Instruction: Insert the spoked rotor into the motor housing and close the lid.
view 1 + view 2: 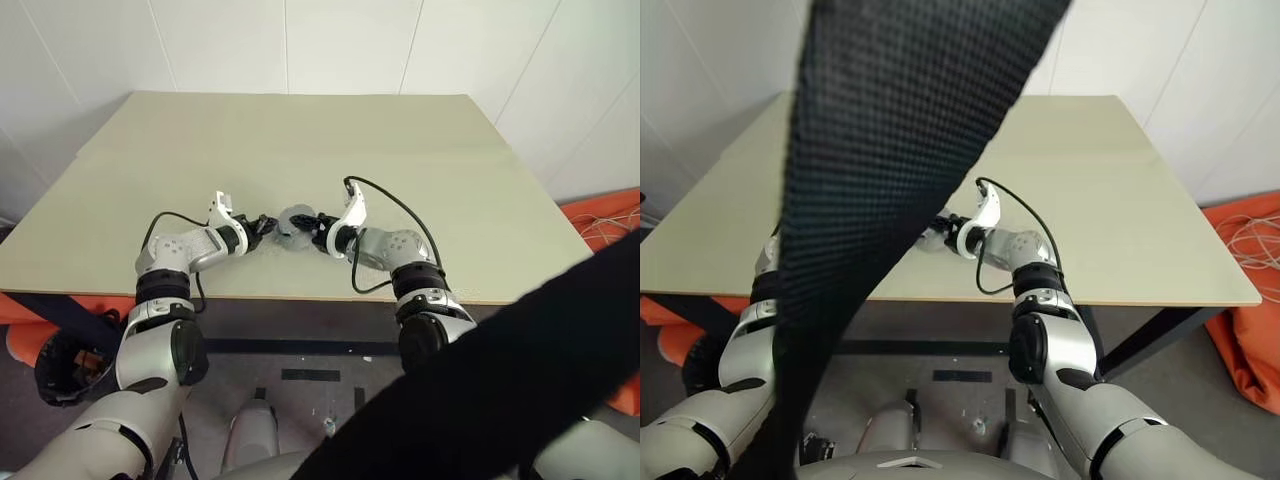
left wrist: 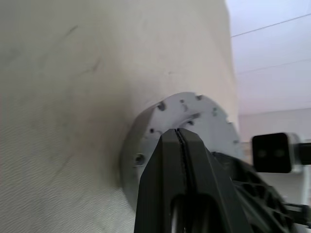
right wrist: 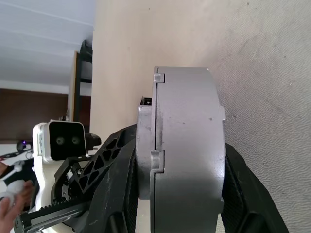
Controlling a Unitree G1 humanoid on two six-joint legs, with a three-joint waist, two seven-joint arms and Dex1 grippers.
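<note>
We've got both arms meeting over the near half of the table, with the motor housing between them, held up on its edge just above the surface. Our right gripper has its two black fingers clamped across the housing's width, one on each flat face. Our left gripper has its fingers pressed fully together, tips against the housing's grey face with the small screw holes; whether it's actually pinching any part of it, we can't tell. From the head cameras the housing is just a small grey blob, its inside hidden. A wide black strap hangs across the right eye view and blocks our left arm there.
</note>
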